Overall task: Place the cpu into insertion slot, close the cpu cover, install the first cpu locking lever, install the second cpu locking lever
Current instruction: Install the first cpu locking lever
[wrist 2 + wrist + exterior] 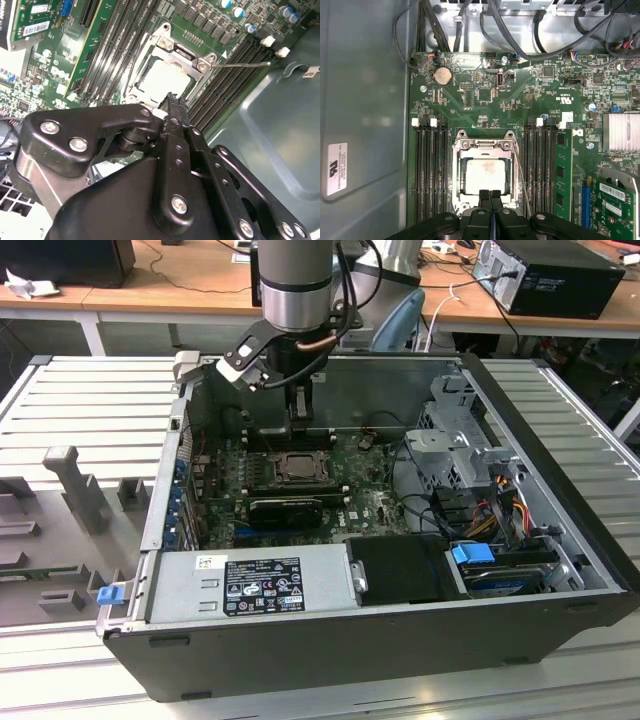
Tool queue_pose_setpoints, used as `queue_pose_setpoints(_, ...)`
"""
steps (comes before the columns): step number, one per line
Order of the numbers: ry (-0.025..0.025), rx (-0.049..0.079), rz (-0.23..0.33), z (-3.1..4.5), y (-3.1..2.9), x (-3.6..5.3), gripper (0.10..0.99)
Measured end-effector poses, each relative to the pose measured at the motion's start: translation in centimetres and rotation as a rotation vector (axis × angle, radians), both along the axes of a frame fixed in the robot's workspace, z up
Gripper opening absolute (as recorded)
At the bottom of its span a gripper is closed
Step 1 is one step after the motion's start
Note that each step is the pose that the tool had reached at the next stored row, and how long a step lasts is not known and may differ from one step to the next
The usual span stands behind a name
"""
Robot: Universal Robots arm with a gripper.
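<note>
Chip (485, 175) looks seated, cover (482, 146) down; gripper (490, 193) jaws pressed together on nothing just beside it. Lever (245, 63) step probably, needs precise hooking.

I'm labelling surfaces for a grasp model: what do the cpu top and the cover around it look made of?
The cpu has a metal-looking top: pale silver-grey, matte, glaring softly without mirror shine. The cover looks like thin stamped metal, probably steel: brighter silver, with sharp glints along its edges.
</note>
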State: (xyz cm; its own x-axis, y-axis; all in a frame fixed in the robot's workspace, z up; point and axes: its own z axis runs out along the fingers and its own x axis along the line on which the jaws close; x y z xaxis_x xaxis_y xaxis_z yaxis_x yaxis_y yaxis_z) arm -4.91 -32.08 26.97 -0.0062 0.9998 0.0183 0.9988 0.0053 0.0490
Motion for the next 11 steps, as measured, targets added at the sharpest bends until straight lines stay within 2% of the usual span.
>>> queue_pose_setpoints(3,0.0001,0.000,0.000,0.89,0.00,0.00,0.106)
queue_pose_setpoints(7,0.0000,0.000,0.000,2.70,0.00,0.00,0.106)
queue_pose_setpoints(9,-0.0001,0.000,0.001,2.83,0.00,0.00,0.106)
queue_pose_setpoints(11,-0.0001,0.000,0.036,2.83,0.00,0.00,0.106)
